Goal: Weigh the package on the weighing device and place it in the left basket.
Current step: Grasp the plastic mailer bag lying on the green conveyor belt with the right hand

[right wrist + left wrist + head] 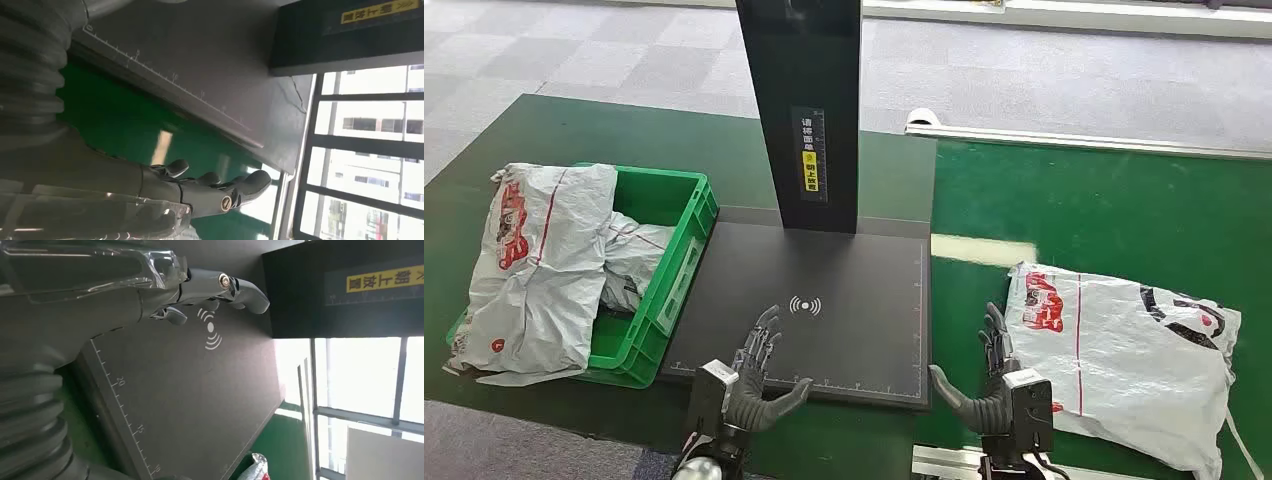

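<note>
Green cloth covers the surface [1104, 200], where a black weighing device [824, 310] with an upright black column [809, 110] stands between a green basket [669, 265] holding white bags [539, 260] and the white package [1124, 350] lying on the right. The left hand [759, 370] hovers over the device's near edge, fingers spread, holding nothing. The right hand [994, 375], likewise spread and empty, is just beside the package.

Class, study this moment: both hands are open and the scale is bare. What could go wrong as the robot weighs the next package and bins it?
1. The white plastic mailer package is limp and wrinkled; it may sag or slip from the right hand.
2. The green plastic basket already holds packages, one draped over its rim, so another could slide off.
</note>
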Robot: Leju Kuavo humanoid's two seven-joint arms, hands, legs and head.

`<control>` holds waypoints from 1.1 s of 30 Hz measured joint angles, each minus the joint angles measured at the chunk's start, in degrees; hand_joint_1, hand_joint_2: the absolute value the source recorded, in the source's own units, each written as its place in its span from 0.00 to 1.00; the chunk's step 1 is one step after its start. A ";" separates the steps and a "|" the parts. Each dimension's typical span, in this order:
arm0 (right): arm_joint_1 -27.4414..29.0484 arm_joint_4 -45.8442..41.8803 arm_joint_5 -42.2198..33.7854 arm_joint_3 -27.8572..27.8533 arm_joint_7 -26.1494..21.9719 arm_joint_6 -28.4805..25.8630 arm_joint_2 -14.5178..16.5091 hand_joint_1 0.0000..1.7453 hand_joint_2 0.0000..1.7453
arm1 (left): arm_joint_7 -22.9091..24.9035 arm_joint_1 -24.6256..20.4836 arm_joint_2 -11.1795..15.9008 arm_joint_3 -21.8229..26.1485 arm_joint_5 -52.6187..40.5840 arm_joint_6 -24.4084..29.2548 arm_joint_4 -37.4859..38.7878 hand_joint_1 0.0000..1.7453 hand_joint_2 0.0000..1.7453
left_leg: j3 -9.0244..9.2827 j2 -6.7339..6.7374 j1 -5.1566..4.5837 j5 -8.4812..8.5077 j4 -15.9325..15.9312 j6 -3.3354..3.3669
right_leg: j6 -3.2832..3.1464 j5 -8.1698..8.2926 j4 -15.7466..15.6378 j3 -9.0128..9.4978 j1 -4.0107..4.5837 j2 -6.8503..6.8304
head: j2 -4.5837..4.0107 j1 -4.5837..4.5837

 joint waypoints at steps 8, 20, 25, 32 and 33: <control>-13.51 9.37 24.75 -9.84 10.96 -12.97 -8.62 0.00 1.00 | 2.28 1.23 -0.14 2.93 -0.27 0.52 -7.11 0.00 1.00 | 0.04 0.01 -0.13 0.07 0.07 0.11 | 0.18 0.16 0.00 0.05 -0.16 0.00 | 0.00 0.03; -21.65 23.25 27.89 -16.67 10.78 -16.48 -11.54 0.00 1.00 | 2.46 1.48 -0.66 3.82 -0.33 0.94 -8.53 0.00 1.00 | -0.01 -0.07 -0.10 0.08 0.05 0.12 | 0.17 0.15 0.00 0.01 -0.11 -0.02 | 0.00 0.01; -22.13 24.71 27.81 -17.03 11.54 -15.99 -11.64 0.00 1.00 | 2.50 1.48 -0.74 3.93 -0.33 0.95 -8.56 0.00 1.00 | -0.02 -0.07 -0.12 0.08 0.05 0.12 | 0.17 0.15 0.00 0.01 -0.12 -0.02 | 0.00 0.01; -23.06 30.67 26.54 -17.03 16.63 -3.20 -12.54 0.00 1.00 | 2.84 1.23 -0.74 3.94 -0.25 0.89 -8.47 0.00 1.00 | -0.02 -0.09 -0.12 0.08 0.05 0.12 | 0.17 0.15 0.00 0.01 -0.13 -0.03 | 0.00 0.01; -23.22 31.86 26.66 -17.00 16.95 -2.44 -12.68 0.00 1.00 | 2.89 1.17 -0.74 3.94 -0.24 0.87 -8.44 0.00 1.00 | -0.02 -0.09 -0.11 0.08 0.05 0.12 | 0.17 0.15 0.00 0.01 -0.13 -0.03 | 0.00 0.01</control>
